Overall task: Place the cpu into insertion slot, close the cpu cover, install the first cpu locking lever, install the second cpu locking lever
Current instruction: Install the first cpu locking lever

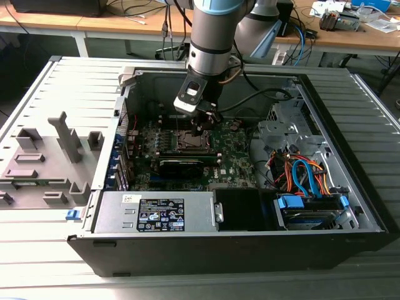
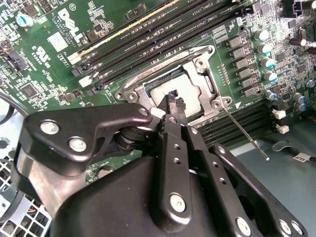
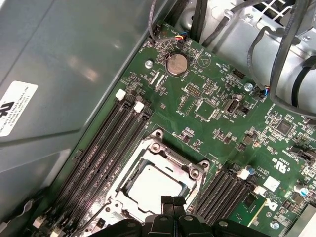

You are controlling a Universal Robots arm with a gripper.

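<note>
One upright arm (image 1: 212, 37), gripper (image 3: 173, 200) (closed) low over the insertion slot (image 3: 154, 183).

**Work area surroundings, exterior view**

I log a grey ribbed bench top (image 1: 56, 262) that spans the foreground and runs up both sides. On it, towards the exterior view's left, stands a group of grey moulded plastic fixtures (image 1: 65, 134). Behind the bench I see a row of light wooden desks (image 1: 112, 25) on white legs (image 1: 81, 45), with dark cables (image 1: 165, 28) hanging over the desk edge. The floor (image 1: 25, 69) under the desks is dark. Lighting is even and diffuse.
</note>
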